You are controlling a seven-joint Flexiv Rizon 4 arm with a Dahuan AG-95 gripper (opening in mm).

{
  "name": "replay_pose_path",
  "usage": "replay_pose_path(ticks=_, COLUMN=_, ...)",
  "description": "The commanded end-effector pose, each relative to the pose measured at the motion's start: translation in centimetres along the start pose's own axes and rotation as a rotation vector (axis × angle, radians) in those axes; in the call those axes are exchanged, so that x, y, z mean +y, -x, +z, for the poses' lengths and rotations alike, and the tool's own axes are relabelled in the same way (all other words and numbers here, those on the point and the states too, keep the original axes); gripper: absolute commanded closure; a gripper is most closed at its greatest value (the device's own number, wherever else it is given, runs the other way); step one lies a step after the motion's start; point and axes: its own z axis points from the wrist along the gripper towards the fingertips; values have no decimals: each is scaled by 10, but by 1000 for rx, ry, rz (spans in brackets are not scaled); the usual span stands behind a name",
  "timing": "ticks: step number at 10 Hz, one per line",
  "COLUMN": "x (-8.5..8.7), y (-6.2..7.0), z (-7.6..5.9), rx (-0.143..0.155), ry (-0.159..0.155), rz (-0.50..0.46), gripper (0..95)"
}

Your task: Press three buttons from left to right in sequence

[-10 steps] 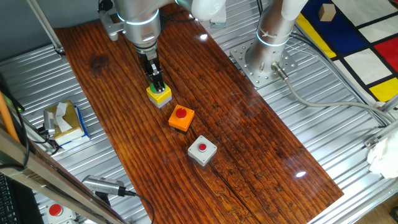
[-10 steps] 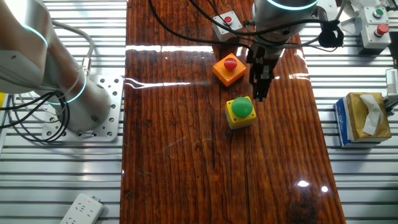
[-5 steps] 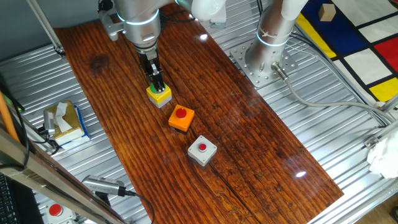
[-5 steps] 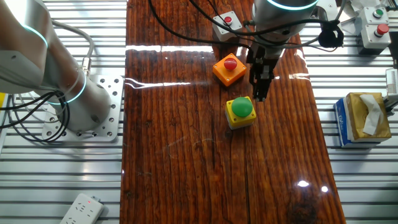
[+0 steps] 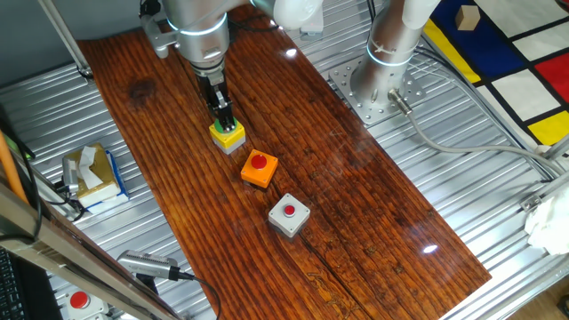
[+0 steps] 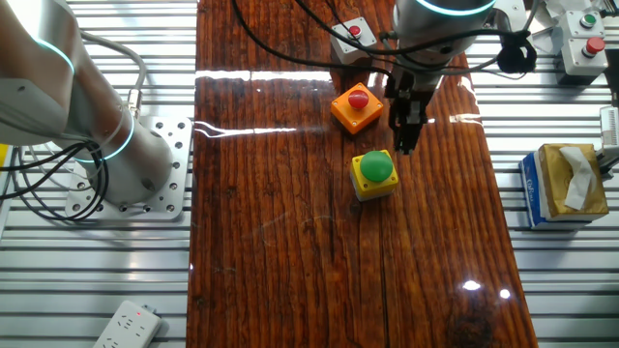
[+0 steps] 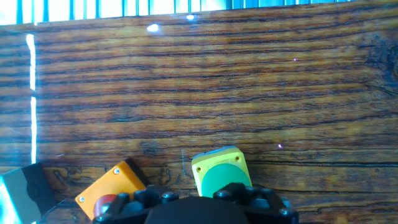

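Claw (image 5: 226, 124) well above green-capped button

wooden table (image 5: 356, 196), yellow box (image 5: 228, 136), orange box (image 5: 259, 169), grey box (image 5: 289, 215)

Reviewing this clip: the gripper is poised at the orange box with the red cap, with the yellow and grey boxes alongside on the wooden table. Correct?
Not quite. The gripper is at the yellow box with the green cap, not the orange box with the red cap, which sits next in the row before the grey box. One fixed view shows this. All three are on the wooden table.
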Motion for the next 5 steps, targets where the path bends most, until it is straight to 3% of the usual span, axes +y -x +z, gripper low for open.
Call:
replay_pose_path(ticks=1, x=0, y=1, z=2, rx=0, ry=-11, rz=21, gripper=950)
replay_pose_path(ticks=5, x=-1, y=1, z=3, rx=-3, ry=-15, rz=54, gripper=950)
